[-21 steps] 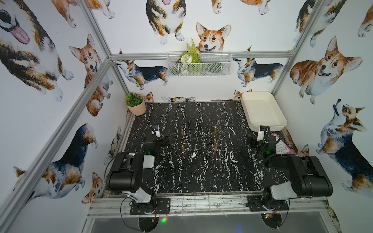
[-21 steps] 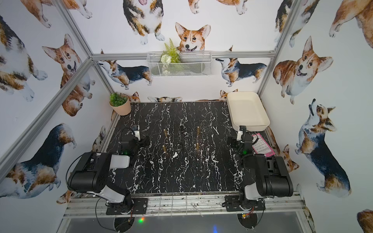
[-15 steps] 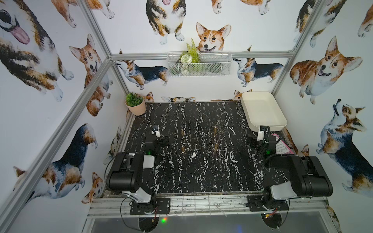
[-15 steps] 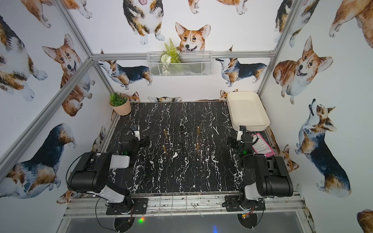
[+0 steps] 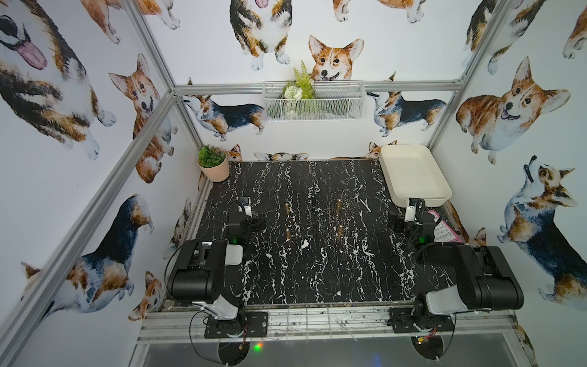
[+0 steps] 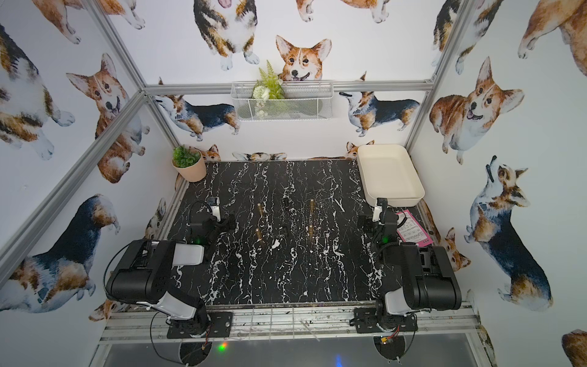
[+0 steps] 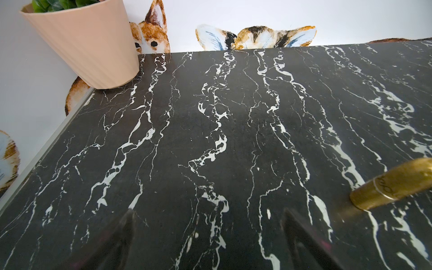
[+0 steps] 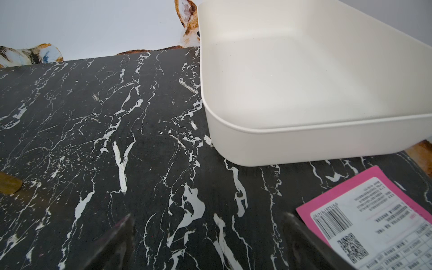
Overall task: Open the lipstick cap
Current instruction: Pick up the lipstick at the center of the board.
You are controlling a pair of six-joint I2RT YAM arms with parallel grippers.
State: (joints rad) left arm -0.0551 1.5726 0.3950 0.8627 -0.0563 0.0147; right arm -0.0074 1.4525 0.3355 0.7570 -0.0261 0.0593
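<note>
Left gripper (image 7: 208, 214) jaws wide open, empty. Right gripper (image 8: 207, 217) same, over bare table (image 8: 140, 140) near tray (image 8: 304, 145) and pink label (image 8: 364, 217). Nothing moved since half a second ago, so task not started. Both arms folded low at table sides. Four gold lipsticks (image 5: 288, 233) stand mid-table, well apart, untouched.

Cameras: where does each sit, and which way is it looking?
Top views: overhead, looking down on the black marble tabletop; left arm and right arm show.
Left wrist: on the left arm, facing the far wall and peach ribbed plant pot; open left gripper shows.
Right wrist: on the right arm, facing the cream plastic tray; open right gripper shows.
Shared with top views: pot, tray.
</note>
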